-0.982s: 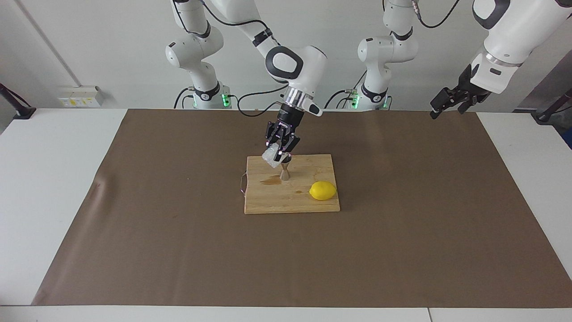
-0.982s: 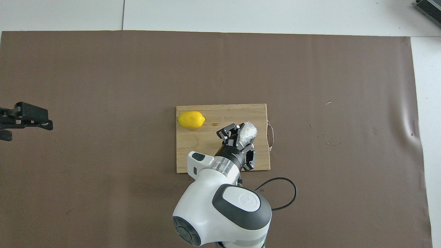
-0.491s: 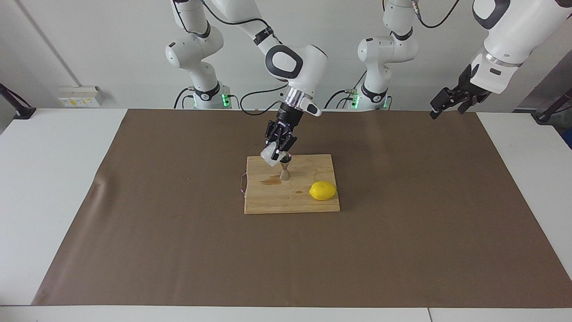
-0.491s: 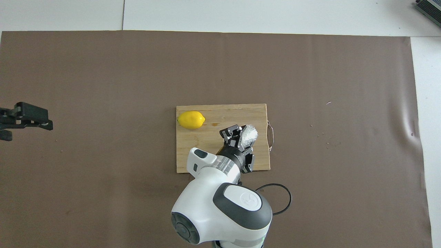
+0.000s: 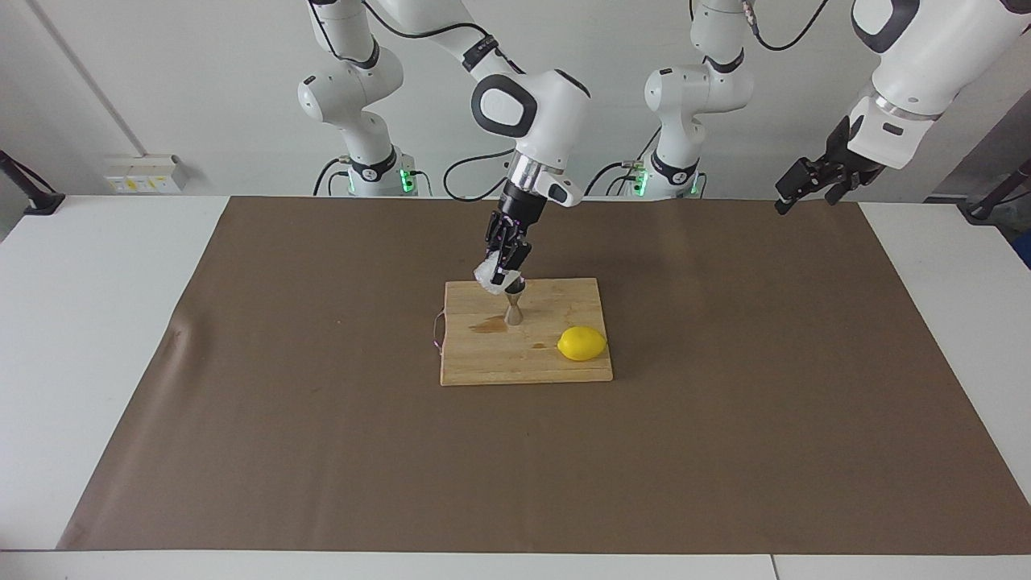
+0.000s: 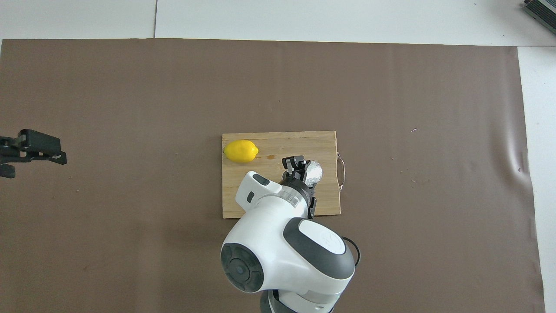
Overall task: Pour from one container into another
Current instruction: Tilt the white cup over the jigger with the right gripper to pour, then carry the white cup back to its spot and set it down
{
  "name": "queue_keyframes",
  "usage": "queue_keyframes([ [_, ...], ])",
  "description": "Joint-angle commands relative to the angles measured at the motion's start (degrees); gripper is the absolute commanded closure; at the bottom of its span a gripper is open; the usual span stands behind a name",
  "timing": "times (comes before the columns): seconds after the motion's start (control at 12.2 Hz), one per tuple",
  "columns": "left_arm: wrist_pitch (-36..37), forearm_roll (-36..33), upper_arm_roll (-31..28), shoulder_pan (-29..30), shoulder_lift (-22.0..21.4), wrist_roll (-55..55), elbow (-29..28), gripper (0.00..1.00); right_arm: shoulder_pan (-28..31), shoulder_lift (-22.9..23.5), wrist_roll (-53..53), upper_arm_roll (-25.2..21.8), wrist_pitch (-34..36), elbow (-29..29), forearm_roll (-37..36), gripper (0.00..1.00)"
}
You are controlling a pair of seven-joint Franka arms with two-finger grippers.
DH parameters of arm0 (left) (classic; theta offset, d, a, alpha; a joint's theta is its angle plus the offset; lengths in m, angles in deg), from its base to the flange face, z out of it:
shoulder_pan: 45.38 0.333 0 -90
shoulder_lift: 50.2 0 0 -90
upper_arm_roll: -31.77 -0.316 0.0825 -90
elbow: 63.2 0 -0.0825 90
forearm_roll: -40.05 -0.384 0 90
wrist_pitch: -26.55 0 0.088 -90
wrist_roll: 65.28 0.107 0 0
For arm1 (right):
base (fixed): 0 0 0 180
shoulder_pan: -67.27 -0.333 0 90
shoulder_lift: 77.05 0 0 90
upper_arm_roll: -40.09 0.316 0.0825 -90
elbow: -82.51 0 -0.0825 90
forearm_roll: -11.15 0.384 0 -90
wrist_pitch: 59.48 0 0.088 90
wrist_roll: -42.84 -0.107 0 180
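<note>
The translucent ribbed cup hangs tilted just above the mouth of the silvery hourglass jigger, which stands upright on the wooden board. My right gripper is shut on the cup, slanting down from the robots' side. In the overhead view the cup shows beside the right gripper, and the arm hides the jigger. My left gripper waits open and empty, high over the left arm's end of the table; the left gripper also shows in the overhead view.
A yellow lemon lies on the board's corner farther from the robots, toward the left arm's end. A wet brown stain marks the board beside the jigger. A thin wire handle sticks out at the board's right-arm end. Brown paper covers the table.
The right wrist has turned and risen, tipping the cup further and drawing it in over the jigger's mouth. The left arm has stayed still.
</note>
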Motion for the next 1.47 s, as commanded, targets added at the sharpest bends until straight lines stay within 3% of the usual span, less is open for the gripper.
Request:
queue_keyframes([
  [0.0, 0.8, -0.8, 0.5, 0.78, -1.18, 0.24, -0.59, 0.0, 2.43, -1.57, 0.57, 0.46, 0.26, -0.09, 6.85, 1.0],
  [0.49, 0.8, -0.8, 0.5, 0.78, -1.18, 0.24, -0.59, 0.0, 10.25, -2.28, 12.05, 0.46, 0.78, 0.7, 22.23, 1.0],
  [0.74, 0.8, -0.8, 0.5, 0.78, -1.18, 0.24, -0.59, 0.0, 16.39, -2.54, 25.13, 0.46, 1.13, 2.19, 30.4, 1.0],
  [1.39, 0.8, -0.8, 0.5, 0.78, -1.18, 0.24, -0.59, 0.0, 35.46, -8.69, 60.18, 0.37, -4.75, 13.87, 53.33, 1.0],
])
